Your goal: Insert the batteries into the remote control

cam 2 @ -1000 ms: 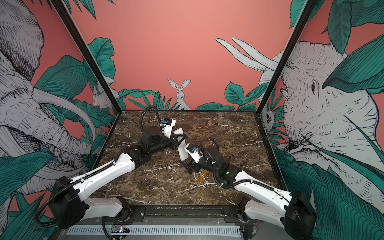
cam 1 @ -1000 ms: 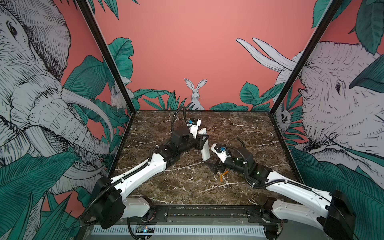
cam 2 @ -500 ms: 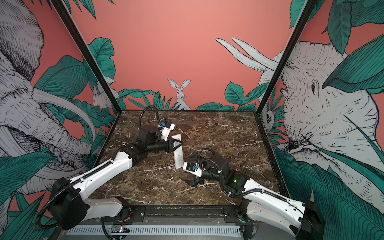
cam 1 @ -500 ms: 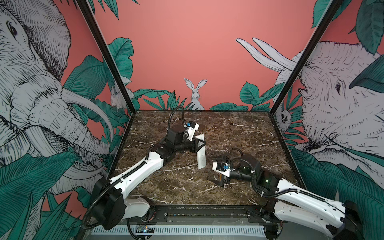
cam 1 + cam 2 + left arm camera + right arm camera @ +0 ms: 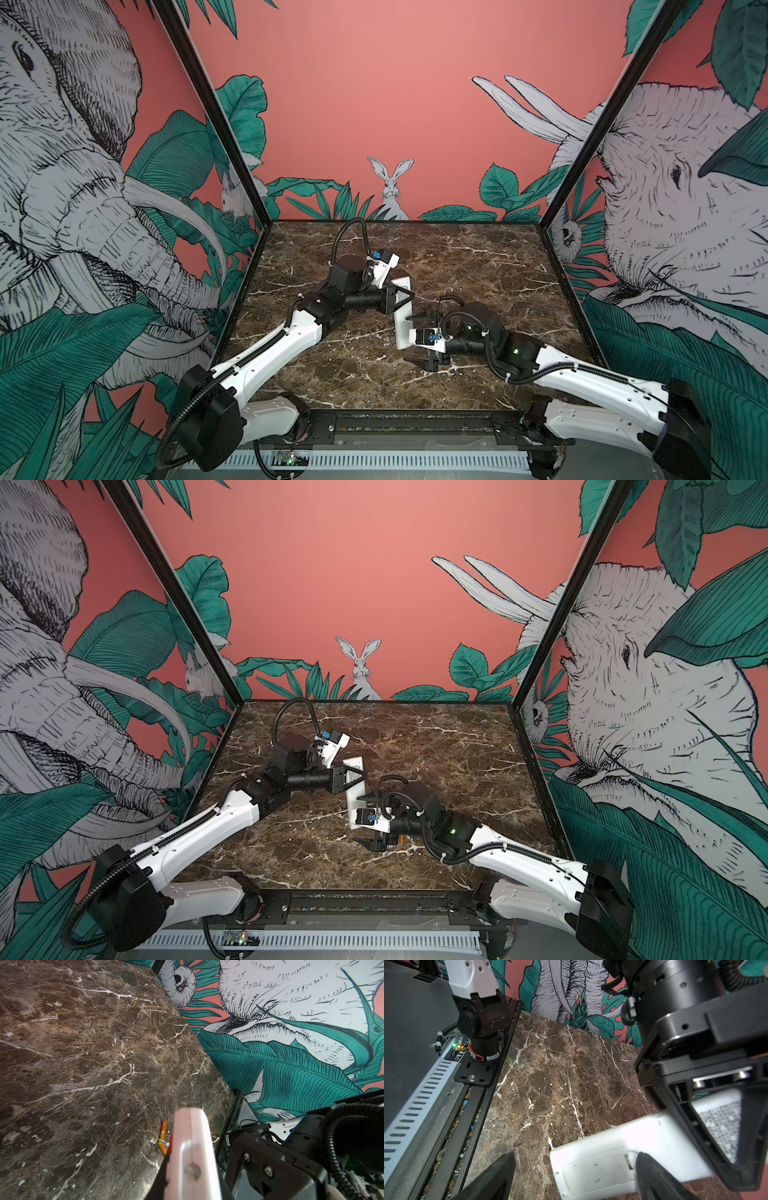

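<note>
— What does the left claw (image 5: 401,297) hold?
— The remote control (image 5: 402,328). It's clamped across the upper end, and the white body slants down from there, off the marble.
— And the right claw (image 5: 419,340)?
— Wide apart. Its fingers (image 5: 654,1178) straddle the remote's lower end. The plain back with the battery cover (image 5: 591,1169) faces that wrist. One finger sits over the cover's latch edge, though I can't tell if it touches. The other finger stands clear of the remote.
— The batteries?
— Both batteries (image 5: 163,1130) lie on the marble below the remote's free end, just beside the right claw. Their ends are close together in a V.
— Farther out?
— The tabletop (image 5: 478,257) is dark brown marble with white veins, spreading all round both claws. Behind them, by the arm bases, run a black rail (image 5: 415,420) and a white slotted duct (image 5: 415,459). Past the claws, black posts (image 5: 216,124) frame coral walls (image 5: 374,83) painted with elephants and green leaves. A rabbit (image 5: 390,183) is painted on the far one.
</note>
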Tool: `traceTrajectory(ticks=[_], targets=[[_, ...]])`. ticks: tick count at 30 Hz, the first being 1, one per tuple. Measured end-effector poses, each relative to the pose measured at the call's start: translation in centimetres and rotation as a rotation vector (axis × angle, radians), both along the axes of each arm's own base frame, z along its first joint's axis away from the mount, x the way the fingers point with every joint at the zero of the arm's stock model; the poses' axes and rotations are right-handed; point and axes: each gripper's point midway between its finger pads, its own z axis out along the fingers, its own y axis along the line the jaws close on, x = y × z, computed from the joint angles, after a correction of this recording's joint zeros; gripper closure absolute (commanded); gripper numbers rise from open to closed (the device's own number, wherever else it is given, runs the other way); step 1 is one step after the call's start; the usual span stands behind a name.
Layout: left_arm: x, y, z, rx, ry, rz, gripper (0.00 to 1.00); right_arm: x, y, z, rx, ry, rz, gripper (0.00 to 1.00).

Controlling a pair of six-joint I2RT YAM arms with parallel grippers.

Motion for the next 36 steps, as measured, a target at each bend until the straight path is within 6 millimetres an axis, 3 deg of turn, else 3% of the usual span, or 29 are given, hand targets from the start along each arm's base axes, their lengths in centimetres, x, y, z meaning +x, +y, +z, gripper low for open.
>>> traceTrajectory(ticks=[36], targets=[[-0.06, -0.12, 0.22, -0.016, 0.002, -0.016, 1.0, 0.84, 0.32, -0.7, -0.047, -0.094, -0.04, 0.1]])
